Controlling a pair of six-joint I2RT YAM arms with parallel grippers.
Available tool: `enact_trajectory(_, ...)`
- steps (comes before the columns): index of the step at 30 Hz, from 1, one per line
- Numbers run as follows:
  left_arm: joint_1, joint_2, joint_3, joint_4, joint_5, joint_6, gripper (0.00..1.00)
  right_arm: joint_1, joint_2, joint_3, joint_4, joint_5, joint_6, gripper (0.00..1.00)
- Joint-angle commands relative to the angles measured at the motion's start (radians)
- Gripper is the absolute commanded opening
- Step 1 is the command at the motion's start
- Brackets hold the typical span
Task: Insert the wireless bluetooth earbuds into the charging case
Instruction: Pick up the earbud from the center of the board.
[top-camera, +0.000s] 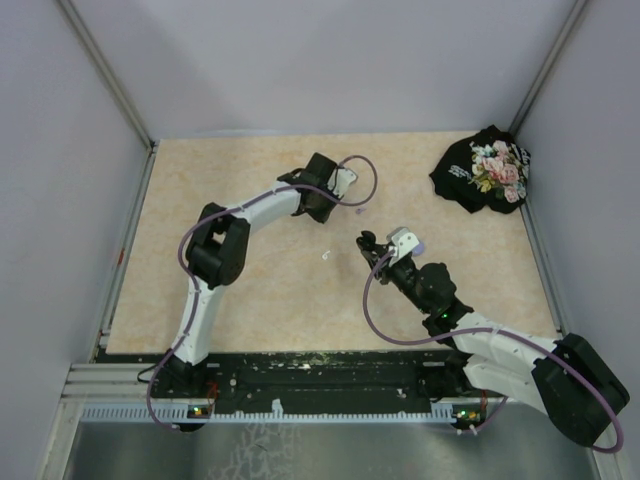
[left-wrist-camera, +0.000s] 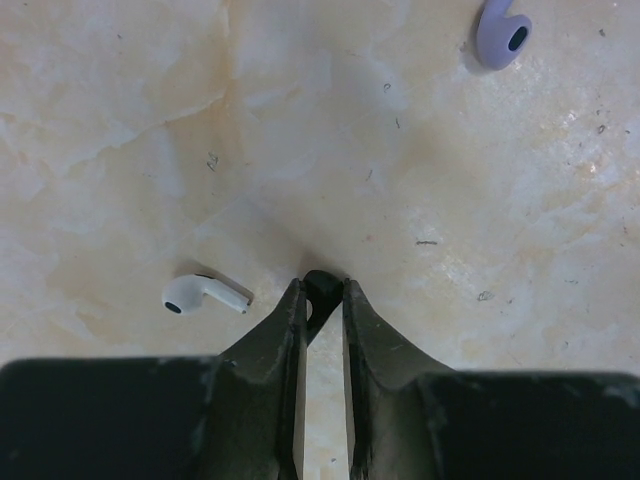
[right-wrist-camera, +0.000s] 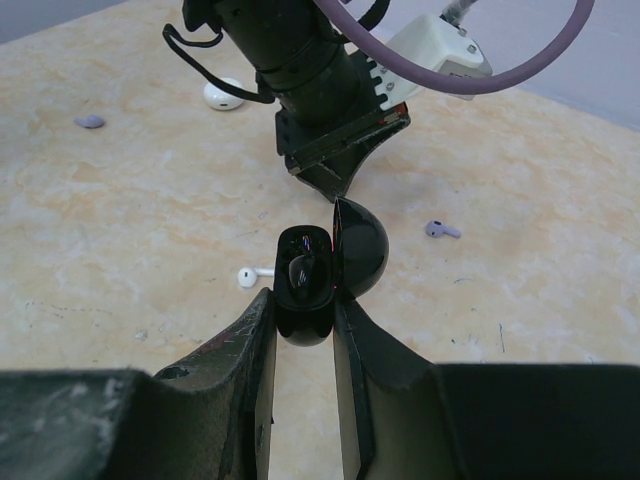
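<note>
My right gripper (right-wrist-camera: 305, 300) is shut on the black charging case (right-wrist-camera: 303, 275), held above the table with its lid (right-wrist-camera: 362, 250) swung open; in the top view this gripper (top-camera: 368, 243) sits mid-table. Just beyond the case, my left gripper (right-wrist-camera: 335, 185) points down at the table. In its own wrist view the left gripper (left-wrist-camera: 322, 288) is shut on a small black earbud (left-wrist-camera: 322, 283) pinched at the fingertips. A white earbud (left-wrist-camera: 200, 293) lies left of those fingers, also seen as a white earbud (right-wrist-camera: 250, 275) beside the case. A purple earbud (left-wrist-camera: 502, 32) lies farther off.
A round white case (right-wrist-camera: 225, 95) and a small lavender piece (right-wrist-camera: 90, 121) lie on the far side of the beige table (top-camera: 220, 300). A black flowered cloth (top-camera: 485, 170) sits at the back right corner. Grey walls enclose the table.
</note>
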Motion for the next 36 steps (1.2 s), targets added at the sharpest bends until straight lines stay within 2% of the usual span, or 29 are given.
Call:
enact_trajectory(1,-0.008,0.009,-0.035,-0.079,-0.027,-0.024,0.16,-0.006,-0.035,0.015,0.046,-0.016,0.015,0.0)
enact_trajectory(8,-0.012,-0.114,-0.202,-0.014,-0.046,-0.154,0.15,-0.005,-0.008,0.026,0.06,-0.077,0.026,0.0)
enact_trajectory(18,-0.012,-0.45,-0.501,0.264,-0.082,-0.354,0.13,-0.004,0.103,0.056,0.186,-0.134,0.06,0.0)
enact_trajectory(27,-0.018,-0.728,-0.706,0.507,-0.065,-0.428,0.08,0.024,0.241,0.133,0.353,-0.155,0.102,0.0)
enact_trajectory(36,-0.044,-0.995,-0.903,0.82,0.023,-0.43,0.0,0.059,0.321,0.185,0.485,-0.131,0.095,0.0)
